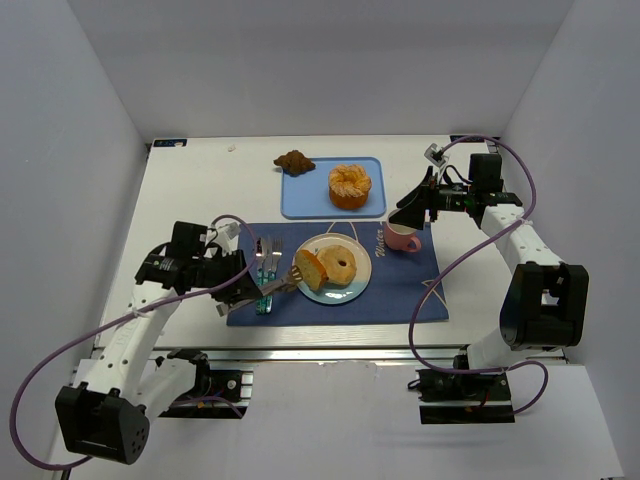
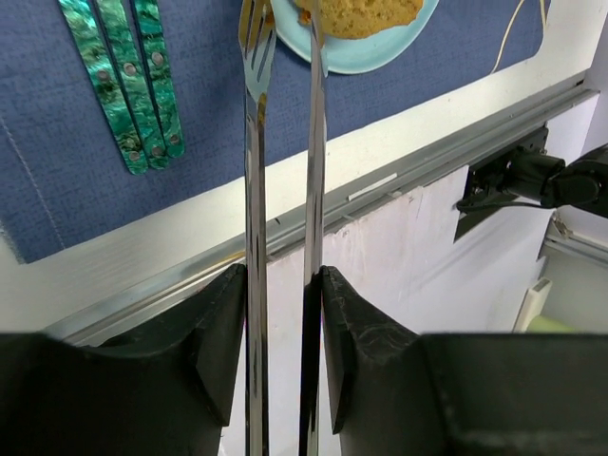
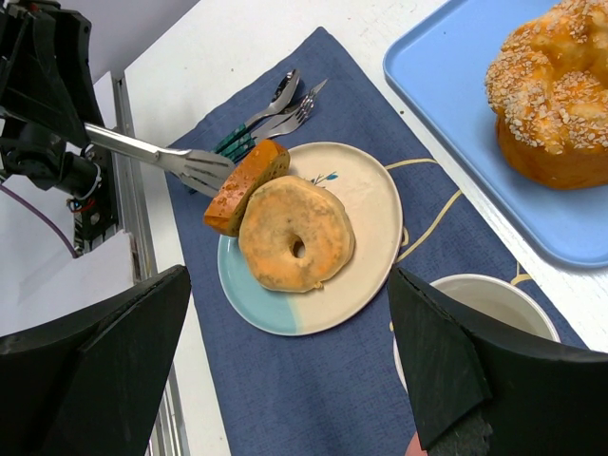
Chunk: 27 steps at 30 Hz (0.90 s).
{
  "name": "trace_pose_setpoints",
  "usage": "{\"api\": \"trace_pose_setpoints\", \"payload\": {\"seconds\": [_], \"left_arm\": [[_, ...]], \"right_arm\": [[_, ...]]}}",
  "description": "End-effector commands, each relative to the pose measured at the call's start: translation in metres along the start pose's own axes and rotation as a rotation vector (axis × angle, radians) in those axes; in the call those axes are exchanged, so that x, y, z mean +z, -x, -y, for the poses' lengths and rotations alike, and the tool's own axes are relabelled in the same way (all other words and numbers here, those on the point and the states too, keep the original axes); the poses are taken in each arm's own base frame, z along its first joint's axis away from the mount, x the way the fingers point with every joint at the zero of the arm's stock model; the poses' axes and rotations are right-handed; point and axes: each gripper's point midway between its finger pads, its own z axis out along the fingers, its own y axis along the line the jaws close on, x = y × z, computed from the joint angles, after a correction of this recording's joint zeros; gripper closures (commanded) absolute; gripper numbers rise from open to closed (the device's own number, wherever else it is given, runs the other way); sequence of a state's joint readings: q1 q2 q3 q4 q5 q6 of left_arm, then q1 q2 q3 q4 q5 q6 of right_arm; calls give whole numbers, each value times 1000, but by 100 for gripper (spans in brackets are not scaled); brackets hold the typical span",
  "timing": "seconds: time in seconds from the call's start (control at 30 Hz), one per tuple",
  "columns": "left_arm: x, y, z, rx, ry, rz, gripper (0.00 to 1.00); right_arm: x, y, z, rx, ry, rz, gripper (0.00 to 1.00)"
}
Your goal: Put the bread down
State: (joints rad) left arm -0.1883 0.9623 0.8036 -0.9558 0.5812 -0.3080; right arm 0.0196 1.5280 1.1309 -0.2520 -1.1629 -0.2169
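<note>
The bread lies on a cream-and-blue plate (image 1: 360, 283): a ring (image 1: 341, 266) in the middle and an orange wedge slice (image 1: 309, 270) leaning at the plate's left rim. Both show in the right wrist view, ring (image 3: 296, 233) and slice (image 3: 245, 187). My left gripper (image 1: 243, 284) is shut on metal tongs (image 2: 313, 190). The tongs' two arms stand slightly apart, their tips (image 3: 198, 169) at the slice's (image 2: 366, 14) outer end. My right gripper (image 1: 408, 213) hovers open above the pink mug, its fingers (image 3: 114, 351) wide apart with nothing between them.
A blue placemat (image 1: 400, 295) lies under the plate. Green-handled cutlery (image 1: 265, 278) rests on its left part, and a pink mug (image 1: 402, 238) stands at its back right. Behind is a blue tray (image 1: 310, 198) with a round seeded loaf (image 1: 350, 185) and a brown lump (image 1: 294, 161).
</note>
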Motion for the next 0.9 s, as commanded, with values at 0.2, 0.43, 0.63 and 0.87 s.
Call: {"api": "trace_pose_setpoints", "payload": {"seconds": [0.2,0.43,0.63,0.87], "left_arm": [[-26,23,13,32,32,140,63],[-56,73,-3,29,253,343,72],[-70,134,-71,82,627,438,76],[-48,171,-171,218,844,400,73]], "right_arm": [[-3,12,-8,-50,24,23,11],[-3,12,-8,-51,27,24,11],[-3,12,-10,-61,38,24,11],[-5,19,-9,-101,29,13,11]]}}
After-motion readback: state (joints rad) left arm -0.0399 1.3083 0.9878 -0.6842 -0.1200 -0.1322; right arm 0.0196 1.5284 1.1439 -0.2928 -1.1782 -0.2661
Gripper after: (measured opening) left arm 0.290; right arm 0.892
